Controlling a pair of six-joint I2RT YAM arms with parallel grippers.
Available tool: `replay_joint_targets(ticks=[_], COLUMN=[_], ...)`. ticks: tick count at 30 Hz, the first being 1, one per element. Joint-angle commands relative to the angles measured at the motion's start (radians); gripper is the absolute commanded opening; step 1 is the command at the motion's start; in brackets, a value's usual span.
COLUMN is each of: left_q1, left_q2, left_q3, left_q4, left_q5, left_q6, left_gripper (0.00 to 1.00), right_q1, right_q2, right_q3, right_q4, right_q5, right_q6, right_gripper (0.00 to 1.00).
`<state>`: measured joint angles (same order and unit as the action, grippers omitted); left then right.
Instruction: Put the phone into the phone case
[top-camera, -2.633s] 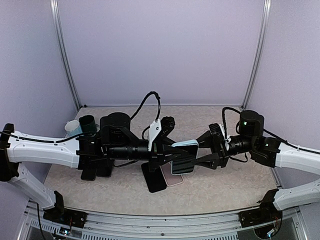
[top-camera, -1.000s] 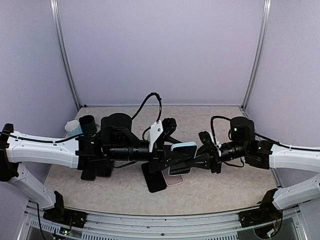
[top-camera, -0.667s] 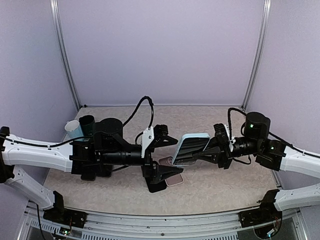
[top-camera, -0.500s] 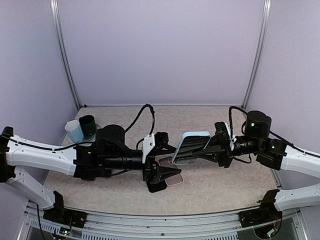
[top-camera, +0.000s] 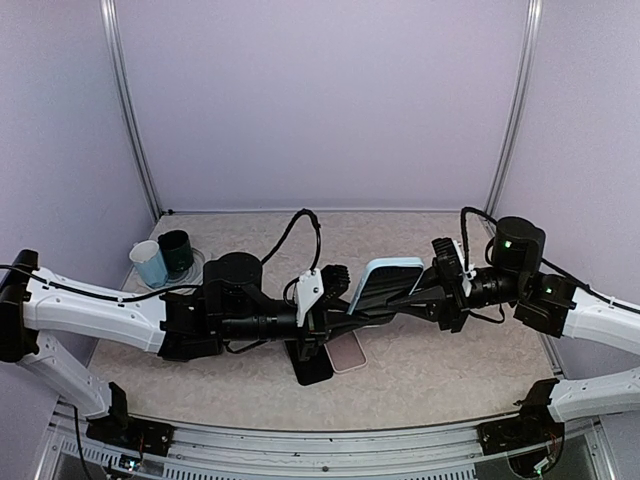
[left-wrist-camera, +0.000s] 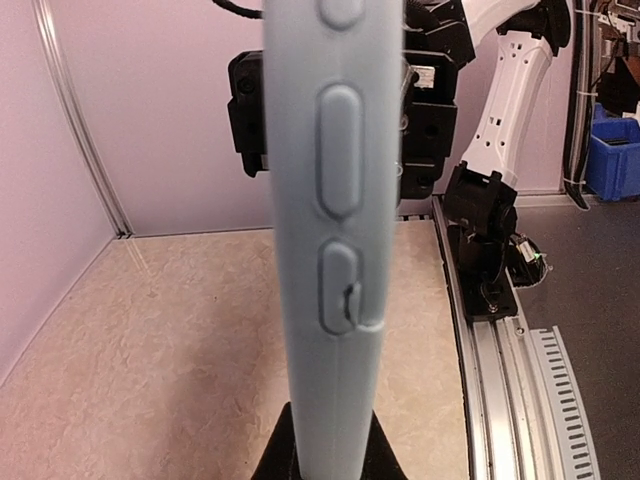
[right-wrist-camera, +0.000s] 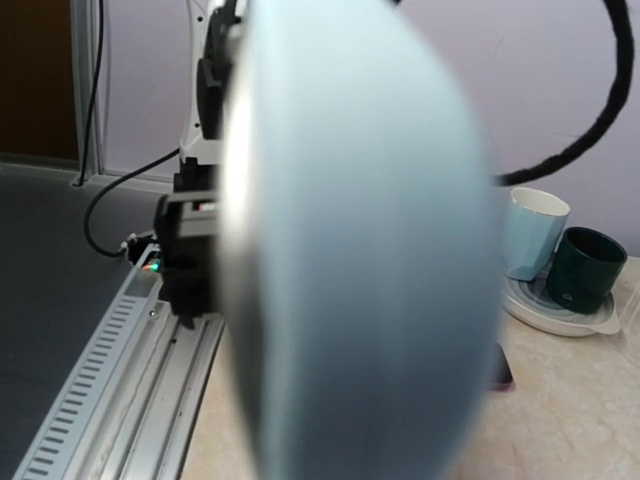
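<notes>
Holding the light-blue phone case (top-camera: 385, 278) aloft above the counter (top-camera: 450, 372), left claw (top-camera: 345, 311) clamped on its near-left edge and right claw (top-camera: 421, 292) on its right end, calls for even, untwisted pressure so the unseen phone seats flush.

We see the phone case (right-wrist-camera: 360, 250) in the right wrist view only as a pale blur, cut off top and bottom. In the left wrist view its upper end leaves the frame. From above, the left arm (top-camera: 100, 305) hides part of a pinkish slab (top-camera: 348, 354) near the front edge of the tabletop (top-camera: 440, 370); we cannot name it.
</notes>
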<state>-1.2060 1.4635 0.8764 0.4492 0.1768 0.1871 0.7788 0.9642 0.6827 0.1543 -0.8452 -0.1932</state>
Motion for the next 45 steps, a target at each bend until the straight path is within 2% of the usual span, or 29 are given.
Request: replay_joint_targets(ticks=[1, 2, 3, 4, 6, 8, 9, 11, 14, 18, 20, 23, 25, 27, 30, 40, 43, 45], left_q1=[-0.004, -0.004, -0.005, -0.007, -0.009, -0.009, -0.009, -0.009, -0.010, -0.010, -0.010, -0.010, -0.010, -0.011, -0.013, -0.021, -0.021, -0.023], left_q2=[0.002, 0.014, 0.026, 0.037, 0.066, 0.085, 0.093, 0.098, 0.101, 0.094, 0.089, 0.082, 0.079, 0.075, 0.076, 0.074, 0.073, 0.074], left_q3=[0.021, 0.032, 0.044, 0.057, 0.078, 0.088, 0.090, 0.091, 0.093, 0.083, 0.074, 0.068, 0.066, 0.065, 0.068, 0.066, 0.062, 0.061], left_q4=[0.037, 0.023, 0.014, 0.013, 0.013, 0.026, 0.034, 0.048, 0.056, 0.084, 0.098, 0.101, 0.099, 0.094, 0.084, 0.050, 0.044, 0.038], left_q5=[-0.047, -0.029, -0.015, -0.012, -0.012, -0.017, -0.016, -0.009, 0.002, 0.009, 0.001, -0.014, -0.020, -0.020, -0.016, -0.023, -0.029, -0.038], left_q6=[-0.013, -0.009, -0.007, -0.007, -0.008, -0.008, -0.008, -0.012, -0.019, -0.036, -0.040, -0.026, -0.017, -0.008, 0.002, 0.028, 0.034, 0.039], left_gripper=[0.22, 0.39, 0.50, 0.54, 0.54, 0.48, 0.42, 0.23, 0.02, 0.00, 0.00, 0.00, 0.00, 0.00, 0.00, 0.00, 0.00, 0.00], right_q1=[0.001, 0.002, 0.001, 0.002, 0.002, 0.002, 0.001, 0.001, 0.002, 0.001, 0.002, 0.002, 0.001, 0.001, 0.002, 0.000, 0.000, 0.000], right_q2=[-0.026, -0.025, -0.023, -0.019, -0.010, -0.007, -0.007, -0.007, -0.005, -0.001, -0.006, -0.026, -0.045, -0.061, -0.079, -0.106, -0.110, -0.112], right_q3=[0.038, 0.039, 0.041, 0.046, 0.056, 0.061, 0.061, 0.059, 0.061, 0.060, 0.062, 0.062, 0.064, 0.069, 0.080, 0.132, 0.154, 0.162], right_q4=[0.038, 0.039, 0.040, 0.039, 0.036, 0.034, 0.037, 0.042, 0.037, 0.017, 0.006, 0.000, -0.004, -0.017, -0.030, -0.098, -0.137, -0.148], right_q5=[-0.017, -0.026, -0.038, -0.048, -0.059, -0.063, -0.068, -0.079, -0.085, -0.084, -0.072, -0.044, -0.029, -0.016, 0.001, 0.046, 0.048, 0.041], right_q6=[-0.026, -0.027, -0.027, -0.026, -0.021, -0.018, -0.016, -0.012, -0.011, -0.030, -0.035, -0.053, -0.069, -0.091, -0.114, -0.188, -0.214, -0.226], right_gripper=[0.00, 0.00, 0.00, 0.00, 0.00, 0.00, 0.00, 0.00, 0.00, 0.00, 0.28, 0.56, 0.65, 0.67, 0.64, 0.41, 0.23, 0.01])
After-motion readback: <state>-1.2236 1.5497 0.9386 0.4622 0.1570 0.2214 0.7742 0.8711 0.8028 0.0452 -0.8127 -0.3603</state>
